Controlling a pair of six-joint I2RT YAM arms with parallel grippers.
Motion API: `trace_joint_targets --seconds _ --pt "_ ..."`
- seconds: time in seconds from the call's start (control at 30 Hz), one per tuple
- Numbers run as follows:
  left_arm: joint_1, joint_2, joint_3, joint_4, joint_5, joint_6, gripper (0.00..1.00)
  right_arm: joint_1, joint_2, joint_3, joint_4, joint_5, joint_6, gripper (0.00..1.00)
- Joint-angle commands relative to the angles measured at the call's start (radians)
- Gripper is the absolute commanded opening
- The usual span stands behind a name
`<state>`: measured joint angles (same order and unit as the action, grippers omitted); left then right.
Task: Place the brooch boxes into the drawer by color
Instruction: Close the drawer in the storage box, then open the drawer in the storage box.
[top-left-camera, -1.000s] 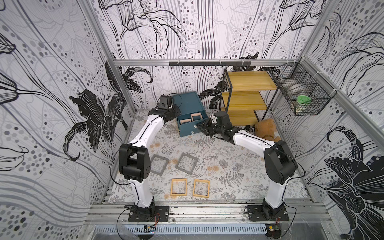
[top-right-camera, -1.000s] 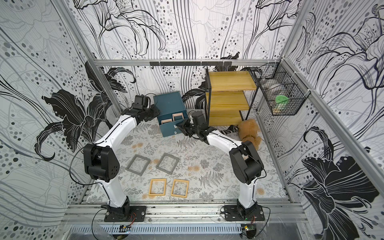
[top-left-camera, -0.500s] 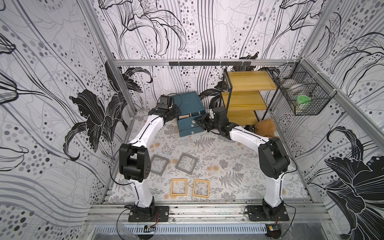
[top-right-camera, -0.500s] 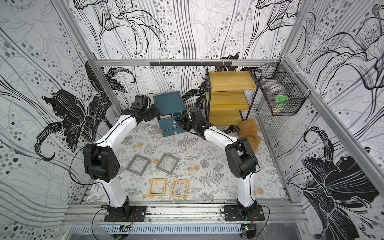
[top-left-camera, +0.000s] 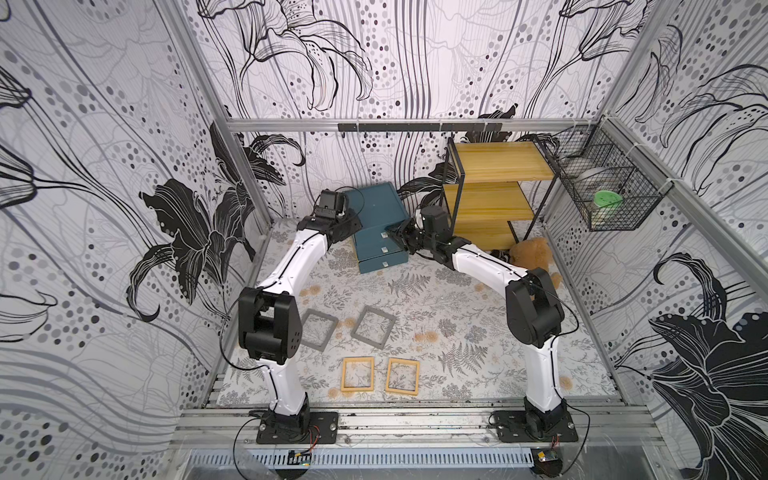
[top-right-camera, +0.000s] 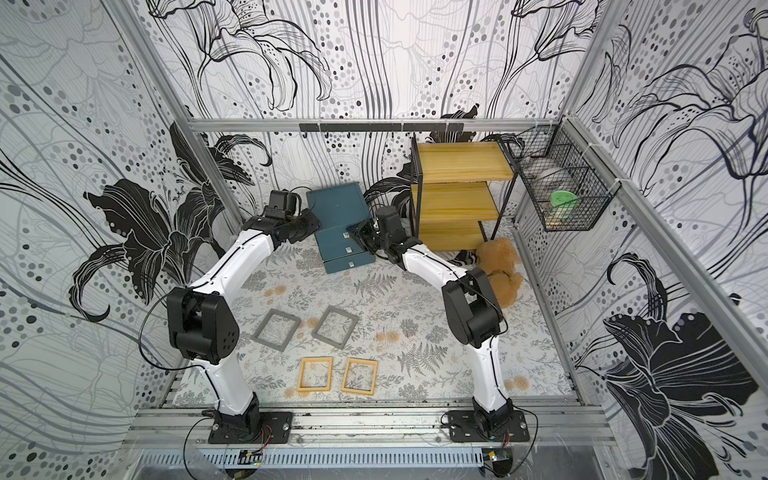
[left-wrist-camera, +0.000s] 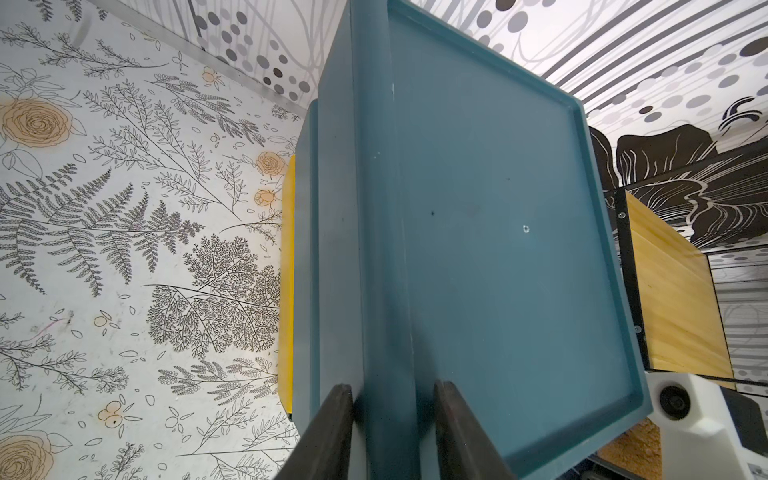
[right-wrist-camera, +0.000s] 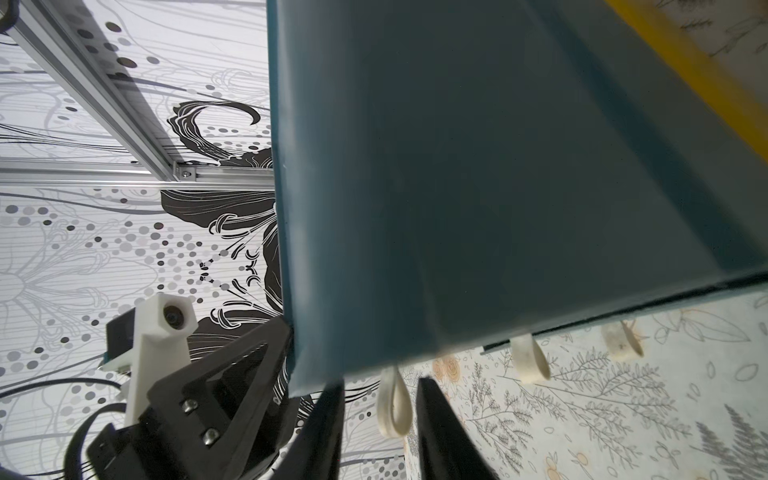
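Two grey brooch boxes (top-left-camera: 318, 330) (top-left-camera: 373, 326) and two yellow-tan ones (top-left-camera: 357, 374) (top-left-camera: 402, 376) lie flat on the mat, far from both grippers. The teal chest (top-left-camera: 376, 203) stands at the back, all three drawers closed. My left gripper (top-left-camera: 351, 220) (left-wrist-camera: 392, 395) is shut on the chest's raised top edge (left-wrist-camera: 382, 249) at its left side. My right gripper (top-left-camera: 395, 232) (right-wrist-camera: 380, 382) sits at the top drawer (top-left-camera: 374, 237), open, with the drawer's white loop pull (right-wrist-camera: 392, 405) hanging loose between its fingers.
A yellow shelf rack (top-left-camera: 494, 183) with a black frame stands right of the chest, close behind my right arm. A brown plush toy (top-left-camera: 532, 253) lies at its foot. A wire basket (top-left-camera: 606, 195) hangs on the right wall.
The top drawer stood pulled out with small boxes inside. My right gripper moved toward the chest and the drawer now sits closed. The left gripper stayed on the chest.
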<state>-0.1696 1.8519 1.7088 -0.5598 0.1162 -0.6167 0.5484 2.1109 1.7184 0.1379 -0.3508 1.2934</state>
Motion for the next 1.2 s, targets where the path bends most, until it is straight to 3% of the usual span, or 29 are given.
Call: trace_joint_targets --seconds 0.0,0.23,0.43,0.6,1.03,1.17 --pt "-0.008 -0.007 -0.018 -0.008 0.013 -0.004 0.37 -0.009 0.029 0.038 -0.004 0.021 -0.012 0.34" --pt "-0.011 -0.009 -0.02 -0.007 0.011 -0.003 0.37 -0.008 -0.042 -0.03 0.018 0.029 -0.011 0.34" --pt "-0.011 -0.011 -0.02 -0.006 0.008 -0.003 0.37 -0.006 -0.169 -0.272 0.13 0.028 0.015 0.39" --pt "-0.01 -0.011 -0.021 -0.008 0.005 0.0 0.37 -0.005 -0.182 -0.398 0.222 -0.003 0.036 0.42" --pt "-0.011 -0.006 -0.005 -0.019 -0.002 0.002 0.37 0.006 -0.014 -0.277 0.286 -0.047 0.094 0.46" --pt "-0.01 -0.003 -0.003 -0.017 -0.001 0.0 0.37 0.005 0.029 -0.229 0.284 -0.044 0.102 0.42"
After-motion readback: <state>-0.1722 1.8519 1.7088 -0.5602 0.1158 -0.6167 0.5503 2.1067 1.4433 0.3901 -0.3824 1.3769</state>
